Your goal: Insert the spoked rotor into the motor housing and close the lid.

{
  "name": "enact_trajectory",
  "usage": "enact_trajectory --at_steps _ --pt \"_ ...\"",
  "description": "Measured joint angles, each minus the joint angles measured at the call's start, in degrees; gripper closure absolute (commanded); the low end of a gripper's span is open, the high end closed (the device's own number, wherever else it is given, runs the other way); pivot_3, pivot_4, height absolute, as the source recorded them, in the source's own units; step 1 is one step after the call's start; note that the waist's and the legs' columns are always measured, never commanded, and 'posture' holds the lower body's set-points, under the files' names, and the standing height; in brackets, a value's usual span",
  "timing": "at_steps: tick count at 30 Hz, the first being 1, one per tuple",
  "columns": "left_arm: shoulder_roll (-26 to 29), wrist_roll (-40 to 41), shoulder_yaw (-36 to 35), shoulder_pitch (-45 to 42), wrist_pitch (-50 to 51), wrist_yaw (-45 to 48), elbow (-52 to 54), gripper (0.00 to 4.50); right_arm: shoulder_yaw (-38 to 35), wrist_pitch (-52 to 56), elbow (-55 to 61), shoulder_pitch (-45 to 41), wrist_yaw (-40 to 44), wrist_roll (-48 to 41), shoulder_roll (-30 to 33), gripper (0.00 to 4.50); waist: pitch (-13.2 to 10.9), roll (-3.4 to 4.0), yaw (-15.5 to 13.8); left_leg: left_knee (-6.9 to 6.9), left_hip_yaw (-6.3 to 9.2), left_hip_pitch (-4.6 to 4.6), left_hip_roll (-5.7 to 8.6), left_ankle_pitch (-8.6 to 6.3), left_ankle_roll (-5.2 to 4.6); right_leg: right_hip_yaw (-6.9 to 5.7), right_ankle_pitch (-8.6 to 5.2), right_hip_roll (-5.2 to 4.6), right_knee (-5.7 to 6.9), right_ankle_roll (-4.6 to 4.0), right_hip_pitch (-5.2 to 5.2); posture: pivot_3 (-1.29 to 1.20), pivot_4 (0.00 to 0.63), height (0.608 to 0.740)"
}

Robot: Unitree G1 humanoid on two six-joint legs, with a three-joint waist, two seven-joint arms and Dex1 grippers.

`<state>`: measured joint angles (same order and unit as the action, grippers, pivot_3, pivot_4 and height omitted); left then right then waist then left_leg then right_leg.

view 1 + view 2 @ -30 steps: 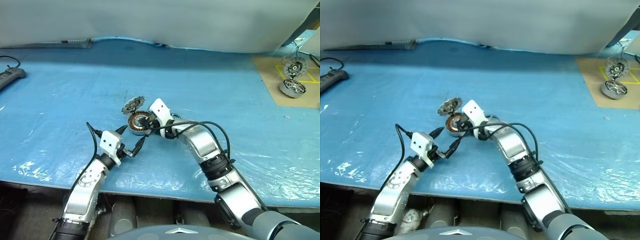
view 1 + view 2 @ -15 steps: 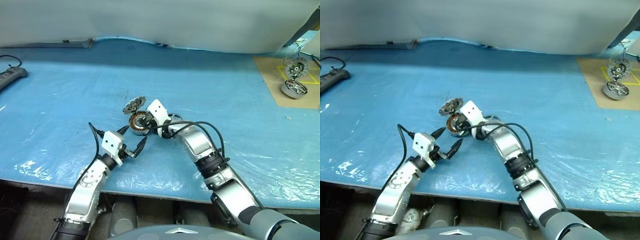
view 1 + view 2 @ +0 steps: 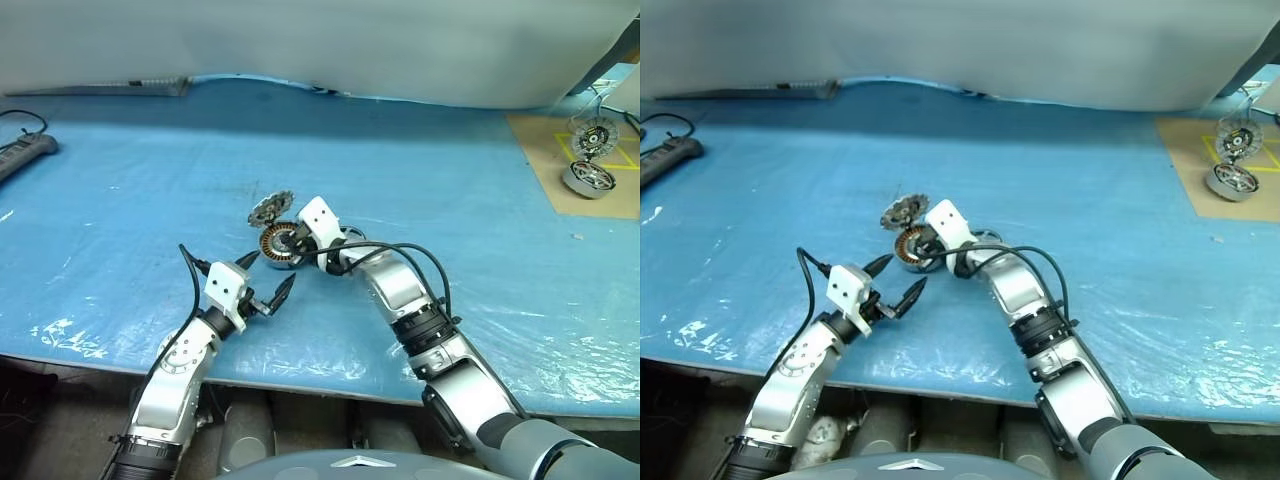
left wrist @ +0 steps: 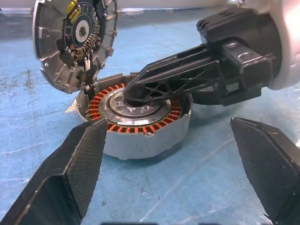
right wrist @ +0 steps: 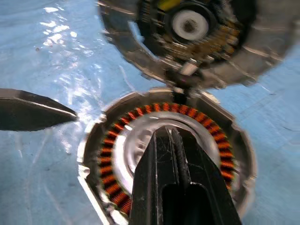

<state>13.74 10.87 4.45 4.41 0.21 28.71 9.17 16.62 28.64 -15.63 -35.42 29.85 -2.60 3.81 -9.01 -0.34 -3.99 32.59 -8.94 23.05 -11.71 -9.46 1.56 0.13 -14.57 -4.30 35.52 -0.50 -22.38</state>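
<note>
Eye views: motor housing [image 3: 277,246] lay on the blue table [image 3: 450,180], directly under the right gripper [image 3: 292,241]; the lid [image 3: 269,207] stood raised just beyond it.

Left wrist view: left gripper [image 4: 180,164] spread wide, housing between and just ahead of its fingers.

Right wrist view: right fingers pressed together, tips on the silver centre [image 5: 140,136]. Step judged: pressing on the housing's centre. Next: withdraw, then pick up the rotor.
</note>
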Motion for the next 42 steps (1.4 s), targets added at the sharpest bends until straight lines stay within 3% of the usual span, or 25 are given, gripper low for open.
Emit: enact_trajectory --at_steps 13,18,21,28,35,42 --pt "0.02 0.00 0.48 -0.05 0.00 0.05 0.00 0.00 -1.36 3.95 7.48 1.29 1.30 -1.96 -0.42 4.48 0.00 0.00 0.11 -0.11 0.00 0.04 -0.03 0.00 0.00 -0.02 0.09 0.03 -0.06 0.15 -0.07 0.00 0.150 0.740" --pt "-0.16 -0.26 0.74 -0.02 0.00 0.01 0.01 0.00 -4.64 6.54 10.99 0.02 2.87 -3.63 5.16 4.48 -0.01 0.01 -0.11 -0.06 0.00 0.05 0.03 0.00 0.00 -0.02 0.09 -0.01 -0.07 0.16 -0.01 0.00 0.150 0.740" --pt "-0.16 -0.65 0.91 0.13 0.01 -0.03 0.01 0.00 -7.13 8.61 11.12 -0.10 3.24 -3.53 11.19 3.86 -0.01 0.01 -0.07 -0.05 0.00 0.04 0.01 0.00 0.01 -0.02 0.10 0.00 -0.07 0.17 -0.01 0.00 0.150 0.740" --pt "-0.41 -0.94 1.86 0.20 -0.02 -0.09 0.02 0.00 -7.92 16.34 16.94 2.94 5.26 -3.68 19.59 1.52 -0.01 0.02 0.27 -0.12 0.00 0.01 0.01 0.00 0.02 0.00 0.10 0.10 -0.06 0.17 -0.06 0.00 0.150 0.740" --pt "-0.51 -0.99 2.34 0.38 -0.04 -0.14 0.01 0.00 -6.30 26.31 25.11 2.41 4.71 -5.67 18.72 1.52 -0.02 0.03 0.03 -0.06 0.00 -0.01 -0.01 0.00 0.01 0.01 0.10 0.04 -0.05 0.16 -0.02 0.00 0.150 0.740" --pt "-0.62 -1.03 2.54 0.52 -0.05 -0.21 0.01 0.00 -2.85 28.45 26.99 2.37 2.77 -5.84 17.68 1.52 -0.02 0.04 -0.01 -0.06 0.00 0.00 -0.01 0.00 0.02 0.01 0.10 0.03 -0.05 0.16 -0.03 0.00 0.150 0.740"
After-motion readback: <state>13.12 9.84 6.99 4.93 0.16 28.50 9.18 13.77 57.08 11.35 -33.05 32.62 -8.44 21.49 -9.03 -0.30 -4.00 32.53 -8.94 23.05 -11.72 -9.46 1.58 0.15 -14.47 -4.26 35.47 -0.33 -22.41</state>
